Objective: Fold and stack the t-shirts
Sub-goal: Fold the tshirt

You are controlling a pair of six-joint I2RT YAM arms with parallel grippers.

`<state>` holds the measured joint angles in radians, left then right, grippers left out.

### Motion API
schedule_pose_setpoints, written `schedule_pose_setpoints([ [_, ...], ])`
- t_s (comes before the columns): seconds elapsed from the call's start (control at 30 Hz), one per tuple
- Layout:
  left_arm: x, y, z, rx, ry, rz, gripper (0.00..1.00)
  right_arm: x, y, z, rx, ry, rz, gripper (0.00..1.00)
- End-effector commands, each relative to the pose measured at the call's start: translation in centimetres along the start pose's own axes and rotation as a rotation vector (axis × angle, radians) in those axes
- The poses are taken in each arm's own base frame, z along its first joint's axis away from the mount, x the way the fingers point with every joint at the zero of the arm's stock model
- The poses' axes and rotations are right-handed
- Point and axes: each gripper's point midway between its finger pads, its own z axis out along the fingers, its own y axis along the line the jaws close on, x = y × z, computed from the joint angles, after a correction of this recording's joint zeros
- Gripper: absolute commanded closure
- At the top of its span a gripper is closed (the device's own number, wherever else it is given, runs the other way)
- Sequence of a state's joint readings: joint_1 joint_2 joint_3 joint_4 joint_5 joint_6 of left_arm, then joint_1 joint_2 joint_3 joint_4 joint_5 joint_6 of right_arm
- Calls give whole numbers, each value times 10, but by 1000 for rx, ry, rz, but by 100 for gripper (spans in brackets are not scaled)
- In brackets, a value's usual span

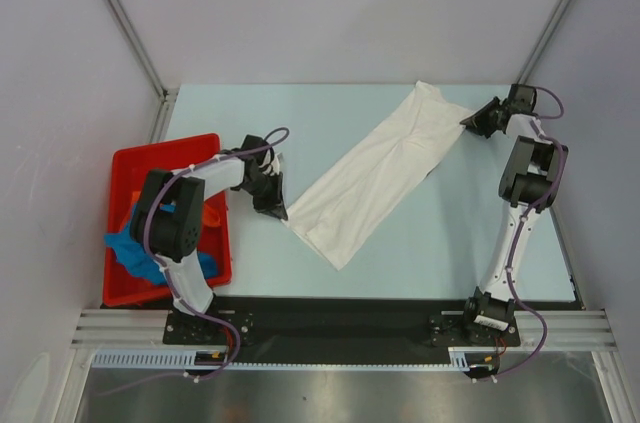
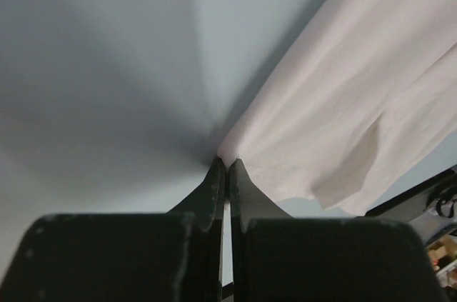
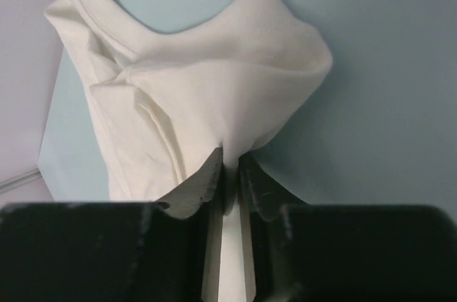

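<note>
A white t-shirt (image 1: pixel 378 171) lies folded into a long strip, running diagonally across the pale blue table. My left gripper (image 1: pixel 277 211) is shut on its near-left corner, and the cloth (image 2: pixel 343 116) fans out from the pinched fingertips (image 2: pixel 227 166). My right gripper (image 1: pixel 468 123) is shut on the far-right end, where the fabric (image 3: pixel 207 95) bunches up from between the closed fingers (image 3: pixel 230 159). Blue (image 1: pixel 135 253) and orange (image 1: pixel 210 213) t-shirts lie crumpled in the bin at left.
A red plastic bin (image 1: pixel 130 168) sits at the table's left edge, beside the left arm. Metal frame posts (image 1: pixel 120 18) rise at the far corners. The table's front rail (image 1: pixel 340 328) carries both arm bases.
</note>
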<state>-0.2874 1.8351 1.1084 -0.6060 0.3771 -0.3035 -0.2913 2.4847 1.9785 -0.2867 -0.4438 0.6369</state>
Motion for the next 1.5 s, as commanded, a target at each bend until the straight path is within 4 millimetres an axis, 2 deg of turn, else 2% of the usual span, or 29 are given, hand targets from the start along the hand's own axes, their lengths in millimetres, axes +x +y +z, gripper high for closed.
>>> schedule_pose_setpoints([
  [0.0, 40, -5, -5, 39, 50, -98, 100, 7, -5, 23, 26, 9, 2, 85],
  [0.07, 51, -5, -7, 46, 48, -129, 100, -1, 8, 27, 5, 2, -20, 88],
  [0.1, 65, -2, -6, 49, 70, -145, 100, -4, 14, 30, -7, 0, -29, 89],
  [0.13, 70, -6, -9, 65, 63, -144, 100, 8, 10, 41, 2, 30, -31, 89],
  [0.2, 84, -14, -11, 104, 83, -166, 100, 4, 29, 46, -36, 16, -48, 89],
  [0.23, 100, -18, -8, 105, 115, -155, 100, 13, 34, 56, -49, 26, -53, 89],
  [0.4, 136, -41, -1, 134, 150, -135, 100, 28, 64, 74, -110, 17, -25, 89],
  [0.47, 139, -50, -1, 156, 120, -145, 100, 39, 74, 86, -136, 20, -26, 89],
  [0.5, 146, -45, 1, 149, 120, -160, 100, 35, 87, 86, -159, 5, -24, 89],
  [0.6, 148, -45, -3, 157, 86, -174, 100, 47, 98, 100, -190, 17, 22, 89],
  [0.7, 157, -58, -2, 186, 92, -154, 100, 52, 120, 105, -242, -2, 38, 88],
  [0.8, 156, -67, 0, 205, 90, -150, 100, 48, 129, 98, -237, -9, 31, 77],
  [0.87, 150, -71, -1, 217, 71, -135, 100, 46, 119, 86, -185, 14, 26, 68],
  [0.9, 146, -73, -3, 220, 58, -123, 100, 36, 117, 67, -146, 26, 38, 64],
  [1.0, 140, -72, -4, 198, 38, -87, 100, 22, 92, 30, -24, 27, -16, 50],
  [1.03, 139, -70, -4, 188, 37, -75, 100, 5, 94, -4, 5, 7, -28, 45],
  [1.07, 137, -71, -4, 186, 31, -70, 100, -1, 91, -23, 34, -4, -100, 41],
  [1.1, 137, -72, -4, 191, 30, -66, 100, 5, 70, -39, 124, 25, -106, 37],
  [1.13, 135, -74, -5, 204, 22, -62, 100, -7, 81, -74, 138, -11, -139, 31],
  [1.17, 135, -75, -6, 211, 20, -62, 100, -3, 78, -90, 166, 3, -188, 30],
  [1.2, 136, -76, -6, 215, 20, -63, 100, 23, 55, -98, 230, 86, -174, 29],
  [1.23, 136, -76, -6, 217, 20, -62, 99, 32, 55, -113, 232, 100, -188, 29],
  [1.27, 136, -75, -7, 216, 14, -62, 100, 42, 72, -143, 199, 86, -217, 28],
  [1.3, 138, -75, -8, 219, 18, -61, 100, 59, 78, -158, 157, 109, -225, 28],
  [1.33, 138, -74, -8, 215, 13, -59, 100, 101, 49, -158, 176, 194, -195, 28],
  [1.37, 138, -73, -9, 210, 8, -57, 100, 113, 71, -187, 107, 170, -225, 28],
  [1.4, 137, -73, -11, 209, -4, -52, 99, 133, 73, -194, 67, 200, -229, 28],
  [1.43, 136, -71, -11, 203, -12, -49, 100, 176, 45, -198, 105, 292, -194, 30],
  [1.47, 135, -71, -12, 200, -22, -43, 100, 195, 63, -217, 43, 288, -245, 31],
])
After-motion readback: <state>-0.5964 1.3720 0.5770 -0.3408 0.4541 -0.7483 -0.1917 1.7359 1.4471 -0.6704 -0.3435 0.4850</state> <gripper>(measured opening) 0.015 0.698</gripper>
